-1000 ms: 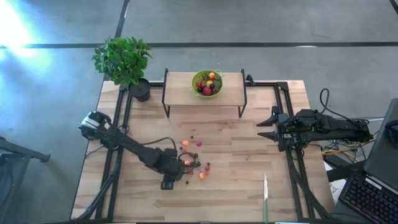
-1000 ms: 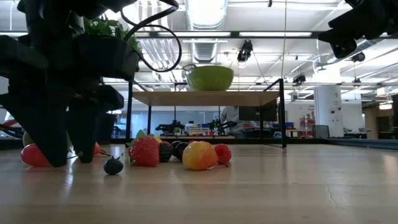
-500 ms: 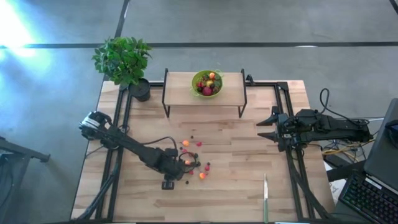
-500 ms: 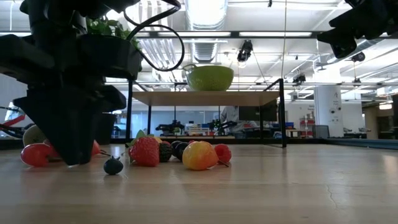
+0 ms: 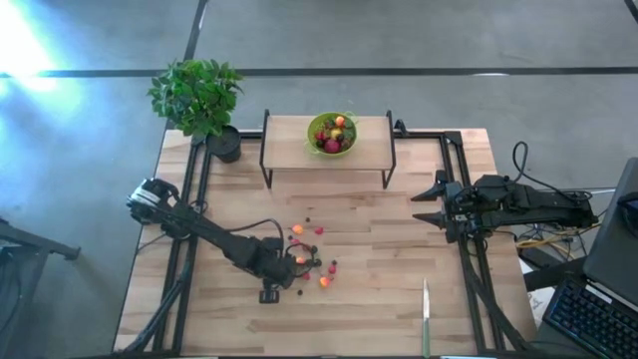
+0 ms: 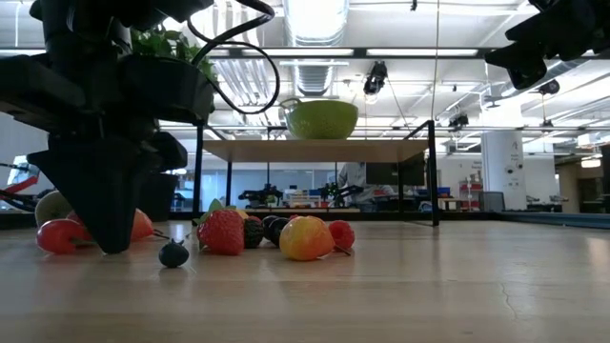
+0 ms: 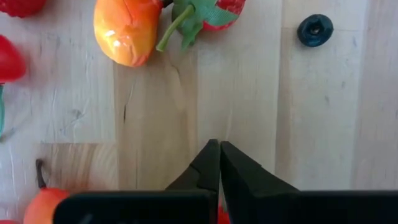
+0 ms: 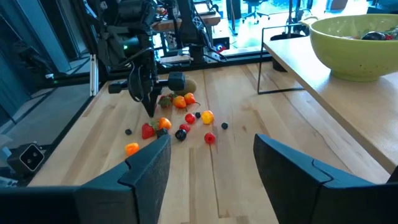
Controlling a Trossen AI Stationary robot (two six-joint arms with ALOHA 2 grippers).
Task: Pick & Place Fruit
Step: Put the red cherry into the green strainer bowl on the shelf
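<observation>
Left gripper (image 7: 219,163): lowered to the table (image 5: 379,249) among the scattered fruit (image 5: 309,257), jaws pressed together; a sliver of red shows between the fingers at the wrist picture's bottom, hold uncertain.

Right gripper (image 5: 431,199): parked at the table's right edge, jaws apart, holding nothing.

Fruit: tiny red, orange and dark pieces, loosely clustered mid-table toward the left-front; more in the green bowl (image 5: 332,133) on the rear shelf (image 5: 289,140).

Low view: a strawberry (image 6: 221,232), a dark berry (image 6: 173,253).

Right wrist view only: a brown kiwi (image 8: 189,85) behind the cluster.
</observation>
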